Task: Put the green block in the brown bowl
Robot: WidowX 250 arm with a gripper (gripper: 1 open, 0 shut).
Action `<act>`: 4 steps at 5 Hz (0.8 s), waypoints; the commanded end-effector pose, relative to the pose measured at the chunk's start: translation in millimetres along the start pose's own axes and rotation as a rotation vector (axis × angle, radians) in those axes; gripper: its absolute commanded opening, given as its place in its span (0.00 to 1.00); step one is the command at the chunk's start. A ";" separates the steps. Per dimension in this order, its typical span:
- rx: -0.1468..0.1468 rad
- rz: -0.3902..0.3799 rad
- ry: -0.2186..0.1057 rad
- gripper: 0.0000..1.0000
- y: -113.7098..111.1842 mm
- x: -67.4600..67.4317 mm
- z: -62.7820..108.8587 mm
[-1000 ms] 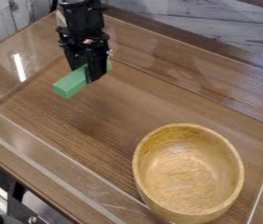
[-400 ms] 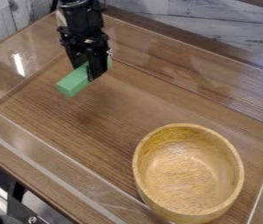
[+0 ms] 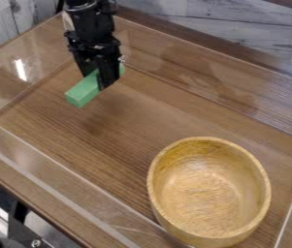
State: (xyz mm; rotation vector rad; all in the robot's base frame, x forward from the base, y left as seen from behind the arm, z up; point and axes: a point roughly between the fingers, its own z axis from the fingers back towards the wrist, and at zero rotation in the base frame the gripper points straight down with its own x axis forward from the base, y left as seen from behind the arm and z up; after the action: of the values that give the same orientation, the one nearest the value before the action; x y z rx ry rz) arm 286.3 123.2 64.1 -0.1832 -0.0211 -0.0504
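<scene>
The green block (image 3: 84, 90), a small bright green bar, hangs tilted just above the wooden table at upper left, its upper end pinched between the black fingers of my gripper (image 3: 100, 72), which is shut on it. The arm comes down from the top edge of the view. The brown bowl (image 3: 210, 193), a wide light wooden bowl with a thick rim, stands at the lower right with nothing inside, well apart from the block.
The dark wood table (image 3: 161, 107) is fenced by low clear plastic walls (image 3: 57, 184) along its front and left sides. A pale wall and a ledge run along the back right.
The block has risen slightly in the gripper's hold, moving a little up off the table. The bowl has not moved.
</scene>
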 end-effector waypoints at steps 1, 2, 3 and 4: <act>0.040 -0.004 -0.080 0.00 9.5 13.0 19.4; 0.041 -0.007 -0.093 0.00 11.4 14.9 18.5; 0.041 -0.012 -0.106 0.00 13.0 16.1 18.4; 0.040 -0.016 -0.108 0.00 9.9 18.6 11.5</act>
State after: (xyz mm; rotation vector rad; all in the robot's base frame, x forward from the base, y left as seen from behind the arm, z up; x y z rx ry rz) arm 294.8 128.7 56.7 -0.1776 -0.0717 -0.0517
